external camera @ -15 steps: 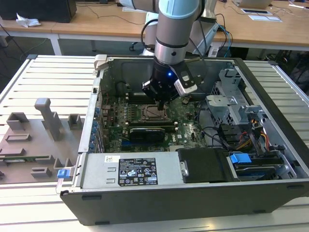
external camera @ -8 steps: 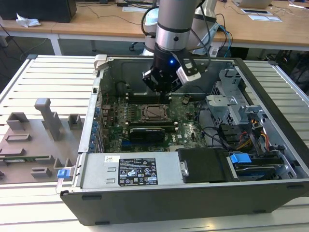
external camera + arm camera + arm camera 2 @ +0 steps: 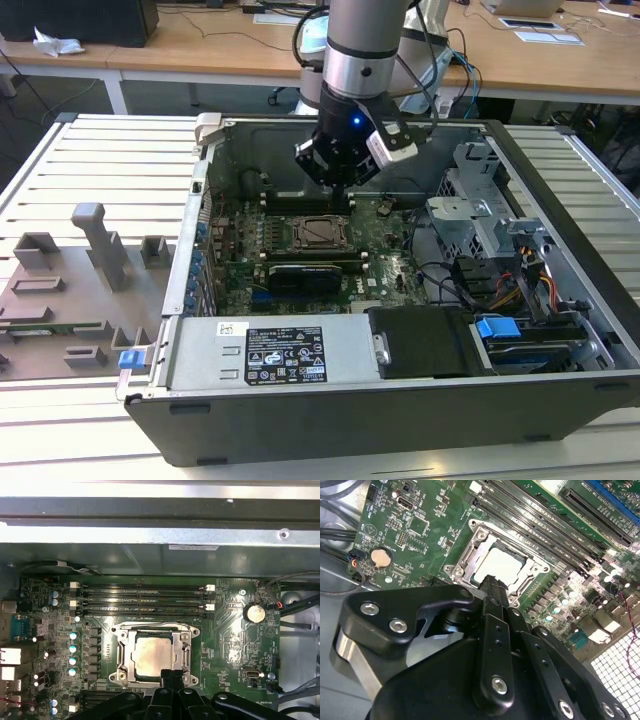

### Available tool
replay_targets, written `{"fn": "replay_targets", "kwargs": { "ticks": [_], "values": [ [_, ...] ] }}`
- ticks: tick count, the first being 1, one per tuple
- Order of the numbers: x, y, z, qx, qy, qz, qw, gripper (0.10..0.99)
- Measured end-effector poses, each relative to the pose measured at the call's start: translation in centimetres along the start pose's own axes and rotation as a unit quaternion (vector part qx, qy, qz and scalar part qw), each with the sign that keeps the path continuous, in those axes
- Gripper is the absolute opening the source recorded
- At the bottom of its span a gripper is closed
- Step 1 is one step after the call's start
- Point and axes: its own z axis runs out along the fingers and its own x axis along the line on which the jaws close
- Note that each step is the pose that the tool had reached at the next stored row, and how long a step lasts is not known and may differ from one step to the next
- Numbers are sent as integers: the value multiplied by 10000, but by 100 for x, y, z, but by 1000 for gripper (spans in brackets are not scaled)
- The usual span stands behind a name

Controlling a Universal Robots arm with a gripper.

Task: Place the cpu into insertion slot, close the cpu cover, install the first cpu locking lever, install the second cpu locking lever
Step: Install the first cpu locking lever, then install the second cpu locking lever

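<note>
The cpu (image 3: 150, 655) lies flat in the insertion slot on the green motherboard, its silver top showing in both wrist views (image 3: 500, 566). The cpu cover (image 3: 152, 630) is a silver frame lying down around the chip's edges. My gripper (image 3: 168, 674) hangs just above the socket's edge, its black fingers (image 3: 492, 587) pressed together and holding nothing. In the exterior view the gripper (image 3: 338, 188) is inside the open computer case, just behind the socket (image 3: 318, 232). I cannot tell how the locking levers along the socket's sides stand.
Memory slots (image 3: 142, 600) run beside the socket. A long black graphics card (image 3: 315, 275) sits in front of it, a power supply (image 3: 270, 350) at the case front, and a drive cage (image 3: 480, 215) with cables on the exterior view's right. Grey fixtures (image 3: 100, 245) stand outside the case.
</note>
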Motion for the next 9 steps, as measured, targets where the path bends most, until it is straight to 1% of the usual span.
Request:
{"fn": "replay_targets", "kwargs": {
  "ticks": [9],
  "values": [
    [0,0,-2,0,0,0,10000,106]
  ]
}}
